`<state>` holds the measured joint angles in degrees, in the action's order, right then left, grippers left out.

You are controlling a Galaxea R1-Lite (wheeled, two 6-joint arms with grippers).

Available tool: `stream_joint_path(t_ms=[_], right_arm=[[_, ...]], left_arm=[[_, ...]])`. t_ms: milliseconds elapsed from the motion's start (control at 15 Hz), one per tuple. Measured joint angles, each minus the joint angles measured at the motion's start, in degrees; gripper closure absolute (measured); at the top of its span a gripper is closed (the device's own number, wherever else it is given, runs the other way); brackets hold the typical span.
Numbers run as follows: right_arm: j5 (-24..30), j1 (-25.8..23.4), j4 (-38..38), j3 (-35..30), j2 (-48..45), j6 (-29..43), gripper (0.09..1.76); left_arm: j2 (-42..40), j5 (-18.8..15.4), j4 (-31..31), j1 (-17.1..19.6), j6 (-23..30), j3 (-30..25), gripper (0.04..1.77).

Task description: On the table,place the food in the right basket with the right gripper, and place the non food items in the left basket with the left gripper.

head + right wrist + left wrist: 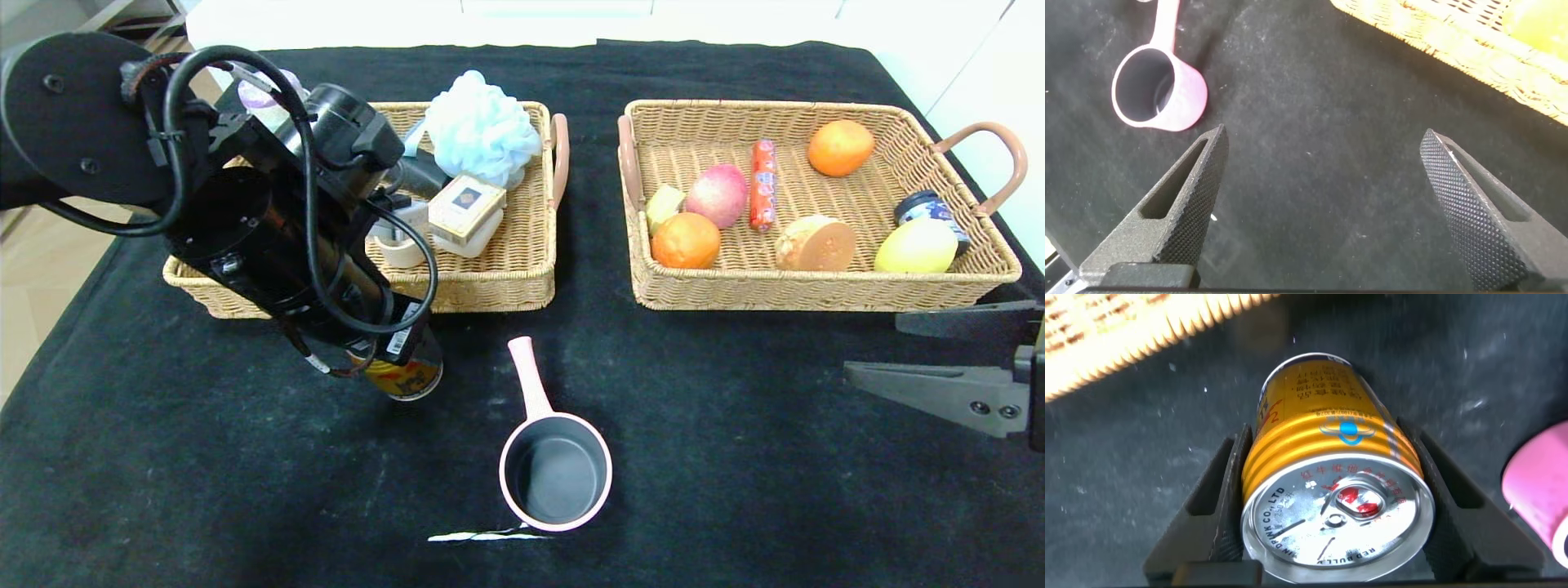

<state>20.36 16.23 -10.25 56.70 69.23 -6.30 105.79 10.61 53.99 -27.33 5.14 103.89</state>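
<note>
Black fuzzy cloth covers the table (735, 457). At centre left of the head view the left gripper (1333, 498) reaches down in front of the left basket (490, 286), its two fingers clamped on the sides of a gold can (1331, 457) with a silver top; in the head view only the can's lower end (408, 377) shows beneath the arm. In that wicker tray at upper left lie a cream-yellow card box (465, 208) with a dark diamond mark, a pale blue bath pouf (478, 126) and a roll of tape (400, 245). At lower centre a pink saucepan (557, 478) stands on the cloth, handle pointing toward the baskets, a small white tear (482, 536) just below it. At upper right the right basket (816, 294) holds a sausage stick (763, 194), a light-brown bread bun, a lemon (916, 247), two oranges (686, 239), a red-green fruit (717, 194) and a dark jar (927, 206). At the right edge the right gripper (1327, 204) hovers over bare cloth, fingers wide apart, holding nothing.
</note>
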Motion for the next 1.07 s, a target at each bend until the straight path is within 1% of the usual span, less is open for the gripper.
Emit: stream_joint_path(t_ms=[400, 667, 733, 867, 1000, 1067], right_arm=[[-0.05, 0.02, 0.02, 0.00, 0.00, 0.02, 0.14], [0.00, 0.02, 0.02, 0.00, 0.00, 0.02, 0.14], [0.00, 0.02, 0.04, 0.07, 0.00, 0.02, 0.14], [-0.02, 0.00, 0.04, 0.09, 0.00, 0.02, 0.14], [-0.02, -0.13, 0.04, 0.11, 0.00, 0.05, 0.14], [0.00, -0.20, 0.04, 0.13, 0.00, 0.02, 0.14]], left_arm=[[-0.72, 0.00, 0.66, -0.72, 0.63, 0.50, 0.64], [-2.97, 0.37, 3.06, -3.06, 0.39, 3.39, 0.64], [-3.45, 0.79, 3.83, -3.80, 0.33, 4.60, 0.64], [-4.11, 3.11, 4.44, -5.71, 0.02, 7.17, 0.64], [-4.44, 5.85, 3.78, -8.06, -0.55, 8.44, 0.64], [-4.52, 6.70, 3.36, -9.26, -0.79, 8.63, 0.64]])
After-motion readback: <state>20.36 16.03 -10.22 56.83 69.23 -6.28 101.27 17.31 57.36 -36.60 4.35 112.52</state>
